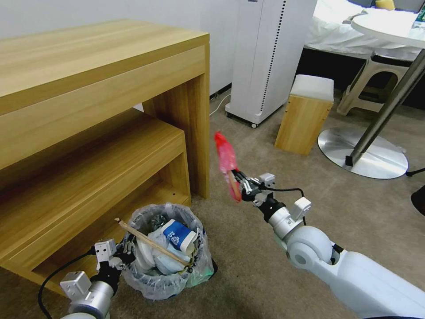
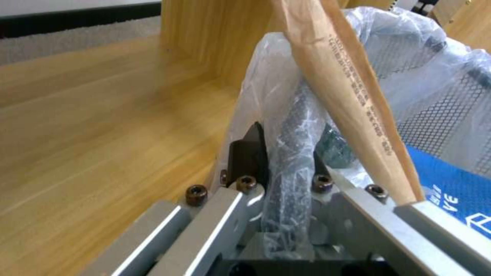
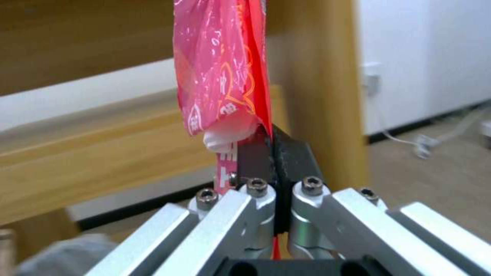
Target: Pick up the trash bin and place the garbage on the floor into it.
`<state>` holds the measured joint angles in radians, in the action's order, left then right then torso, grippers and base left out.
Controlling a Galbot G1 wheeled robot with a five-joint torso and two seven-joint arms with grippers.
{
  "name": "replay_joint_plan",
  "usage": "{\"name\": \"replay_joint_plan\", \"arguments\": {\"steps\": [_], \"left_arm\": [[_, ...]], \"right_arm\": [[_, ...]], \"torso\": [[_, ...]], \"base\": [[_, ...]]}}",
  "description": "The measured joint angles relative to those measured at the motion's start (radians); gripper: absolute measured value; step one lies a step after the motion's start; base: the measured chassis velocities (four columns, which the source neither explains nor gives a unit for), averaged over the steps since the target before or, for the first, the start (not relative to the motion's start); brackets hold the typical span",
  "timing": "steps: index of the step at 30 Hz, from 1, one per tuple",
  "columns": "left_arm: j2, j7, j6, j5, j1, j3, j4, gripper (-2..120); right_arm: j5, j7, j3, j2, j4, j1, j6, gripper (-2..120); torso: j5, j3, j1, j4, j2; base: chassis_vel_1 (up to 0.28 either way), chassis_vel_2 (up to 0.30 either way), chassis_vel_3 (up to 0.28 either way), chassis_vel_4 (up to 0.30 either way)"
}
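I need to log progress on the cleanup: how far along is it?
Mostly done: the trash bin already holds a blue-white cup, a paper sleeve and other litter. The left gripper clamps its rim. In hand: the right gripper holds a red wrapper above the floor. Left: dropping it in.

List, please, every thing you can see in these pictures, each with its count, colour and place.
trash bin: one, black mesh with clear liner, held up by the left gripper by the wooden shelf.
paper sleeve: one, pale brown, lying across the bin.
blue-white cup: one, inside the bin.
red wrapper: one, held above the floor.
wooden shelf: one, light wood, left side.
white appliance: one, against the wall.
wooden stool: one, white top.
round table: one, white, steel base.
left gripper: shut on the bin rim.
right gripper: shut on the wrapper.
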<state>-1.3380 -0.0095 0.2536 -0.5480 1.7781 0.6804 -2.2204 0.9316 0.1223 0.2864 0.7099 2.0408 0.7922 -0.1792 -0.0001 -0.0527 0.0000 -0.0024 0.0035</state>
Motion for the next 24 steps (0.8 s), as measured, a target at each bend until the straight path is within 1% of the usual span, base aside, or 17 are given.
{"name": "replay_joint_plan", "arguments": {"steps": [3,4,6,7,10,11,13,18,21,24], "left_arm": [[-0.009,-0.001,0.005,0.005,-0.001,-0.004,-0.010,2],[-0.009,-0.001,0.005,0.005,-0.001,-0.004,-0.010,2],[-0.014,-0.002,0.008,0.008,0.001,-0.006,-0.020,2],[-0.014,-0.002,0.008,0.008,0.001,-0.006,-0.020,2],[-0.018,-0.002,0.010,0.008,0.009,-0.004,-0.039,2],[-0.018,-0.002,0.010,0.008,0.009,-0.004,-0.039,2],[-0.018,-0.004,0.012,0.007,0.013,0.002,-0.051,2],[-0.019,-0.006,0.013,0.006,0.015,0.003,-0.063,2],[-0.021,-0.008,0.016,0.003,0.016,0.005,-0.073,2],[-0.021,-0.010,0.017,0.002,0.016,0.006,-0.079,2]], "right_arm": [[-0.005,-0.008,0.077,-0.014,0.035,-0.051,-0.001,0],[-0.005,-0.008,0.077,-0.014,0.035,-0.051,-0.001,0],[-0.011,-0.013,0.131,-0.016,0.047,-0.076,-0.007,0],[-0.011,-0.013,0.131,-0.016,0.047,-0.076,-0.007,0],[-0.028,-0.033,0.207,-0.011,0.058,-0.100,-0.022,0],[-0.028,-0.033,0.207,-0.011,0.058,-0.100,-0.022,0],[-0.036,-0.041,0.257,-0.008,0.058,-0.117,-0.030,0],[-0.047,-0.057,0.303,0.000,0.047,-0.130,-0.039,0],[-0.060,-0.077,0.352,0.003,0.019,-0.143,-0.058,0],[-0.073,-0.083,0.372,0.001,0.002,-0.145,-0.063,0]], "torso": [[0.0000,0.000,0.000,0.0001,0.000],[0.0000,0.000,0.000,0.0001,0.000],[0.0000,0.000,0.000,0.0001,0.000],[0.0000,0.000,0.000,0.0001,0.000],[0.0000,0.000,0.000,0.0000,0.000],[0.0000,0.000,0.000,0.0000,0.000],[0.0001,0.000,0.000,0.0001,0.000],[0.0001,0.000,0.000,0.0000,0.000],[0.0001,0.000,0.000,0.0001,0.000],[0.0000,0.000,0.000,0.0000,0.000]], "base": [[0.000,0.000,0.000,0.000],[0.000,0.000,0.000,0.000],[0.000,0.000,0.000,0.000],[0.000,0.000,0.000,0.000],[0.000,0.000,0.000,0.000],[0.000,0.000,0.000,0.000],[0.000,0.000,0.000,0.000],[0.000,0.000,0.000,0.000],[0.000,0.000,0.000,0.000],[0.000,0.000,0.000,0.000]]}}
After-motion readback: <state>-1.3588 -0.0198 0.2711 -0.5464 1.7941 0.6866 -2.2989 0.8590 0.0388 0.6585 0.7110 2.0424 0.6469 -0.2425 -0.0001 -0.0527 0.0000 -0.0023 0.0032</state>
